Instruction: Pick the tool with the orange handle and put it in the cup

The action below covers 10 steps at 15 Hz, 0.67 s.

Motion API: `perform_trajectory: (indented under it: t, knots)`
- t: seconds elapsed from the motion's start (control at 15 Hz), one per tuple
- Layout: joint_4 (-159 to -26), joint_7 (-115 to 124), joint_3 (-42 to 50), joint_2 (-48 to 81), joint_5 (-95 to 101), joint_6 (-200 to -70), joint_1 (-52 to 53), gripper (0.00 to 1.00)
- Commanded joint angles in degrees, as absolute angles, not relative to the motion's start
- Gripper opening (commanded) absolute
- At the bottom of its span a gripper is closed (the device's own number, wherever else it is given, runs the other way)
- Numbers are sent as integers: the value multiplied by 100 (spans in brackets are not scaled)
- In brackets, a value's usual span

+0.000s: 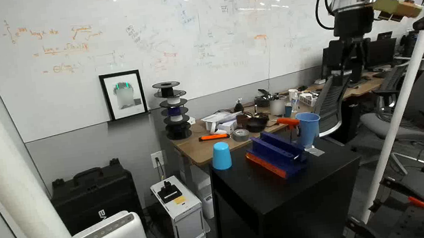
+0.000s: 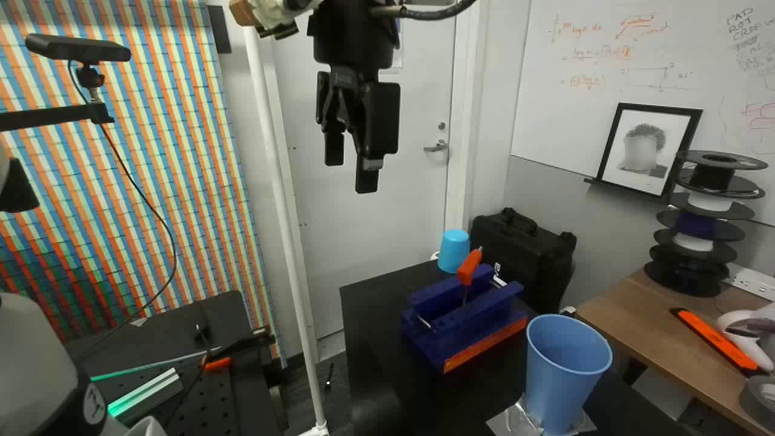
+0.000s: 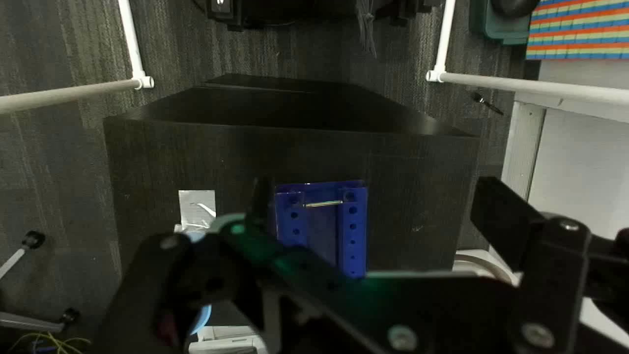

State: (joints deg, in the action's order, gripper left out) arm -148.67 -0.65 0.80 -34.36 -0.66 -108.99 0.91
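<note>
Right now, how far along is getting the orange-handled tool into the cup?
Done: nothing visible yet; the tool stands in the blue rack. In hand: nothing; the jaws hang open and empty above. Left, it seems: grip, lift and lower it into the upright cup.

black cabinet top (image 1: 252, 190): flat
light-blue cup (image 1: 222, 156): upside down near the edge
tall blue cup (image 2: 563, 381): upright, silver tape (image 2: 510, 419) at foot
blue rack (image 2: 466, 320): lies between the cups

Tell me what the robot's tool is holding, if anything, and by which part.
Nothing is held: the tool is open and empty. The orange-handled driver is out of its grasp, standing in the blue holder.
</note>
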Motion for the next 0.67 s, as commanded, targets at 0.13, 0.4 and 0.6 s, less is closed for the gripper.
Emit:
perform_trajectory:
  t: [0.13,0.4,0.6]
  knots:
    - [-14831,-77,59,-3439,-77,-10890,66,100]
    - [-14828,-77,59,-3439,-77,-10890,66,100]
    - [-14620,-27,-66,-2828,243,-11603,17,100]
